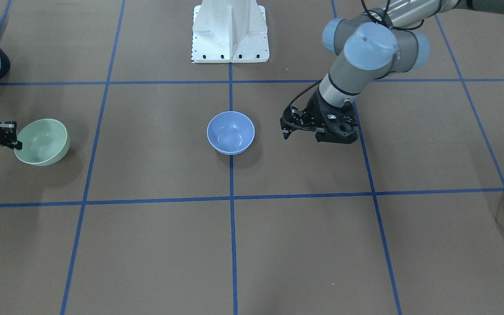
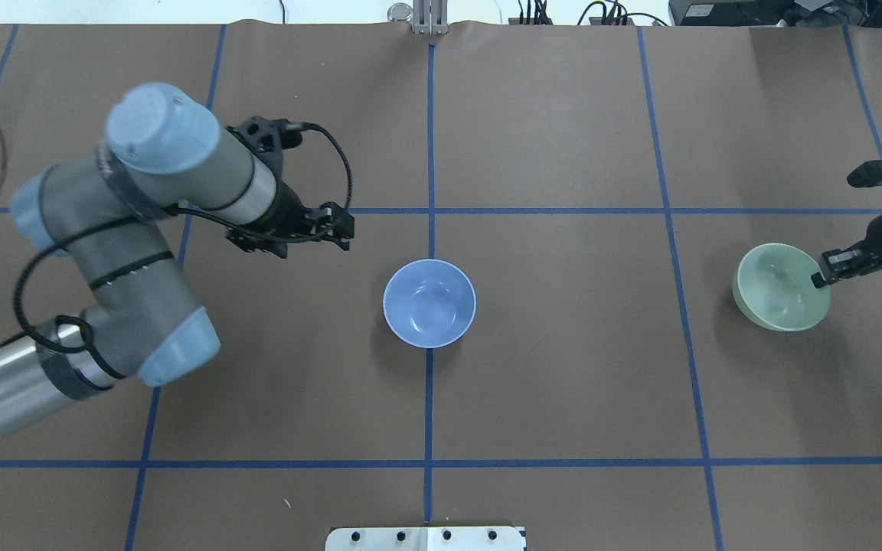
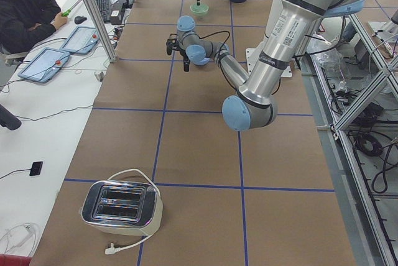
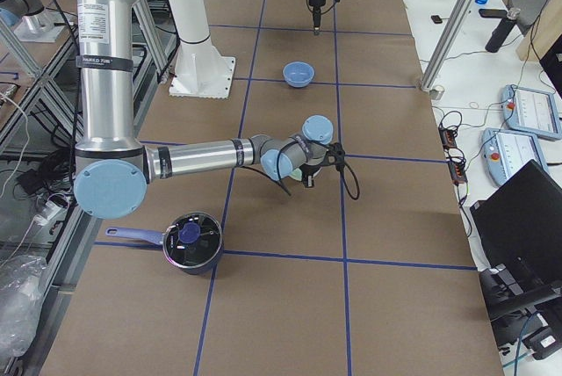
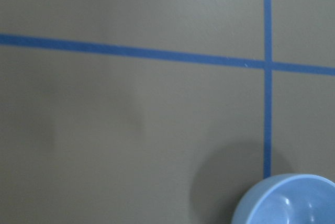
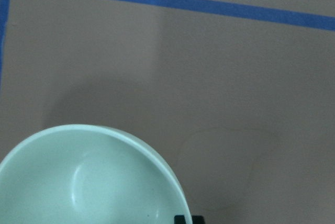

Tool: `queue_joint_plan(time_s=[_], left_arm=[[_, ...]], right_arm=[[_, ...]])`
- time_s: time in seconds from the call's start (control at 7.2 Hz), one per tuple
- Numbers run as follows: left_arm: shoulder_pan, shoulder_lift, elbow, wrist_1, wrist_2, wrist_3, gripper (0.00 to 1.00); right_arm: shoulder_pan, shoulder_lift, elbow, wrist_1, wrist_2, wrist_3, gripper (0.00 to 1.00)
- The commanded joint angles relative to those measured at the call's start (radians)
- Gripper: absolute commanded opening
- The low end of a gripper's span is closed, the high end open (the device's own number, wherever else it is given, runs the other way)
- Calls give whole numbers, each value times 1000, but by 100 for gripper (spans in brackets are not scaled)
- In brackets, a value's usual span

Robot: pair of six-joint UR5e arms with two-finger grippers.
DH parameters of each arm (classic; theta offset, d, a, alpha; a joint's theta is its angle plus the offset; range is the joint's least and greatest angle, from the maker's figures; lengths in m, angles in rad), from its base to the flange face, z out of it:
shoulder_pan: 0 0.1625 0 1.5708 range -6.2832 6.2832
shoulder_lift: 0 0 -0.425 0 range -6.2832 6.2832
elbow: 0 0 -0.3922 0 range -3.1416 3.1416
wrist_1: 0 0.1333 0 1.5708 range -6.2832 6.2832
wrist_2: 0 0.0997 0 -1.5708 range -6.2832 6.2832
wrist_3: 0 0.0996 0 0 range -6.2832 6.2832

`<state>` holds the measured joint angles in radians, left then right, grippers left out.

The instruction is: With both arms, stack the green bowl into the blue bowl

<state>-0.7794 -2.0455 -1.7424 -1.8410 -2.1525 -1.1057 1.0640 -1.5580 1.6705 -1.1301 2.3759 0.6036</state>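
The green bowl, pale mint and glossy, is close to the right end of the counter, about midway between the robot's edge and the far edge. It is tipped, its open mouth leaning toward the middle of the counter. A soft shadow spreads beside it, so it reads as raised a little off the brown surface, though no gap is visible. The right gripper is pinched on the rim on the side nearest the right end. 2 dark fingertips show at that rim in the right wrist view.

The blue bowl stands upright and empty at the middle of the counter, on the blue tape line that runs from the robot's edge to the far edge. The 2 bowls are well apart.

The left gripper hangs above the counter near the blue bowl, on its left-end side and a little toward the far edge, not touching it. It holds nothing. Its jaws are wide open. Its wrist view shows only bare counter, tape and a slice of blue rim.

Progress, as a judgement: early. The grasp on the green bowl looks made. What remains is to carry it to the middle, lower it into the blue bowl and release it. The left gripper's share, perhaps steadying the blue bowl, is not yet begun.
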Motion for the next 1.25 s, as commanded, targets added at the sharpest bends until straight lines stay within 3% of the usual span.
queue_joint_plan(time_s=[0.0,0.28,0.56,0.69,0.97,1.11], left_arm=[[-136,161,-43,-7,-53,258,98],[-289,273,-42,-14,-125,480,98],[-400,361,-28,-12,-144,678,98],[-440,382,-11,-14,-148,740,98],[-503,416,14,-15,-174,843,98],[-523,419,15,-26,-175,852,98]], right_arm=[[-1,143,23,-7,19,219,0],[-83,243,40,-8,-10,409,0],[-236,332,64,-8,-133,606,0],[-266,392,70,-66,-162,657,0],[-346,469,171,-280,-248,662,0],[-367,489,184,-301,-259,700,0]])
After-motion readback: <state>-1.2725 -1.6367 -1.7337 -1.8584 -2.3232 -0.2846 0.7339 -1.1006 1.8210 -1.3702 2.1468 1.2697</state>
